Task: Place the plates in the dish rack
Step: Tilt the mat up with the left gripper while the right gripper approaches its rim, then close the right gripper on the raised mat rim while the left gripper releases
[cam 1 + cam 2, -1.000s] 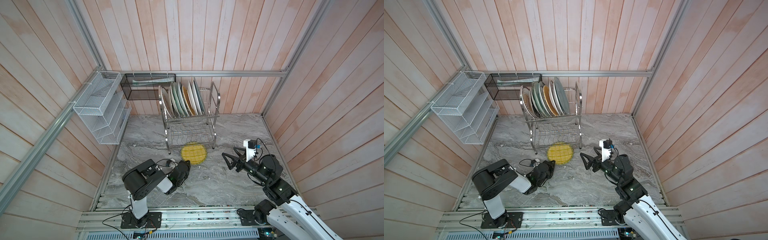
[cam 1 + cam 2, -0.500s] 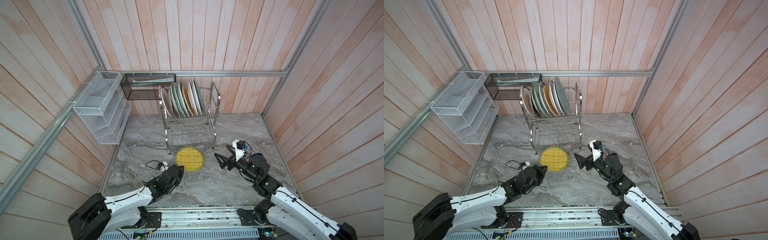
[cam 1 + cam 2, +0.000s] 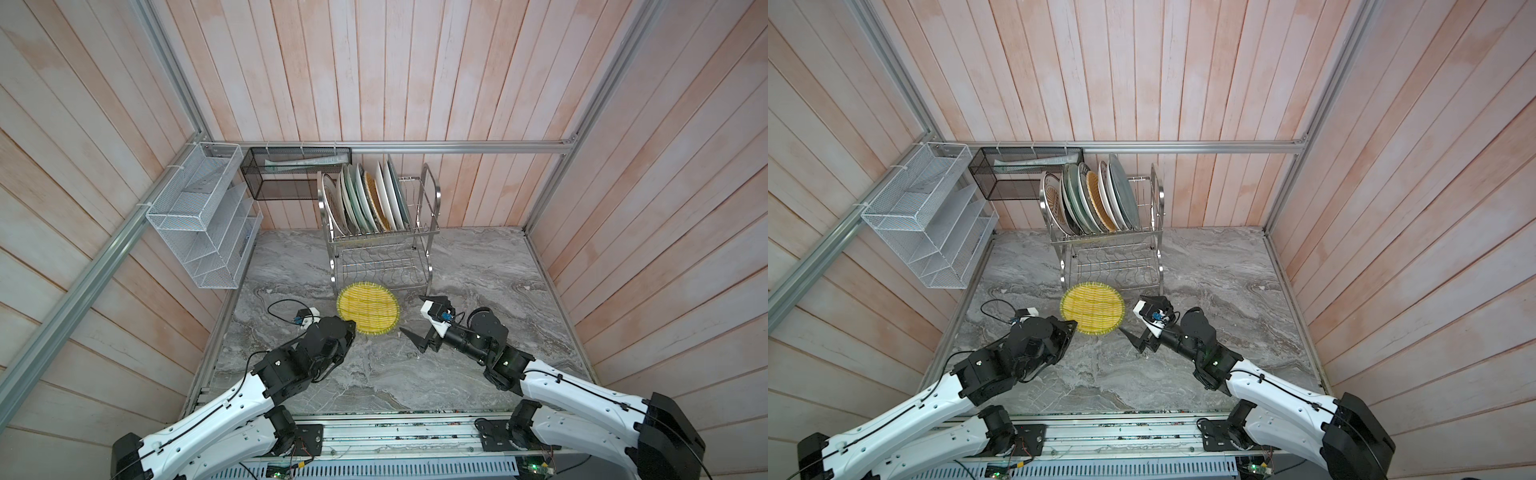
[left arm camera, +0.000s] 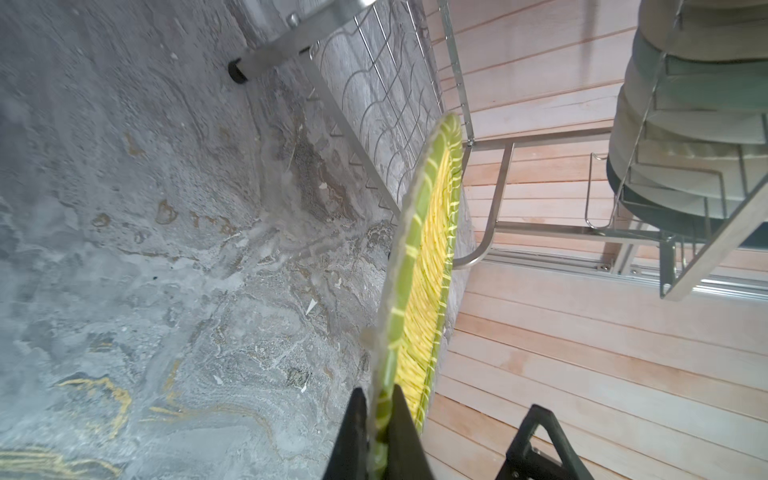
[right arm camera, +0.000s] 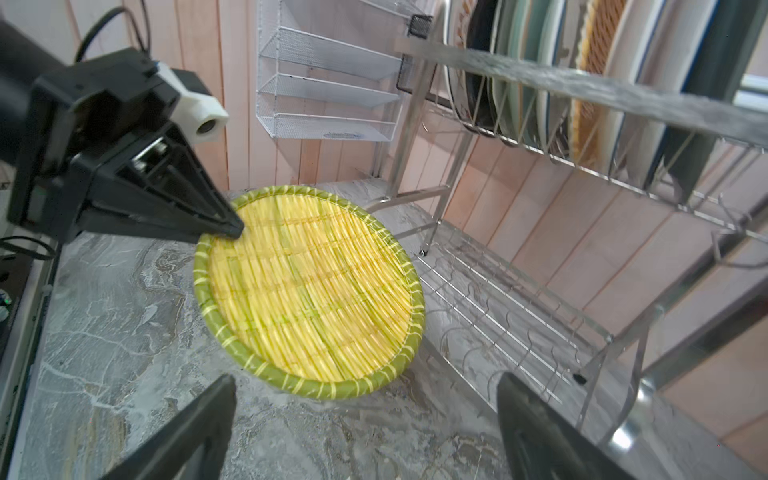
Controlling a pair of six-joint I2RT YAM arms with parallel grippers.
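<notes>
Clamping the near rim of the yellow woven-pattern plate (image 3: pixel 368 307), the left gripper (image 3: pixel 351 328) has tipped it up from the marble table (image 3: pixel 374 374) just before the dish rack (image 3: pixel 432 195) (upper tier already holding other plates (image 3: pixel 365 199)), while the right gripper (image 3: pixel 411 314) has drawn close, jaws wide apart and empty, likely to help slot it.

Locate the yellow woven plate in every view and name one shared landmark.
Top view: yellow woven plate just below centre, before the dish rack.
Top view: plate below centre, slightly left.
Left wrist: plate edge-on, mid-frame.
Right wrist: plate face-up, mid-frame.
Landmark: the dish rack's lower tier, beside it in all four.
</notes>
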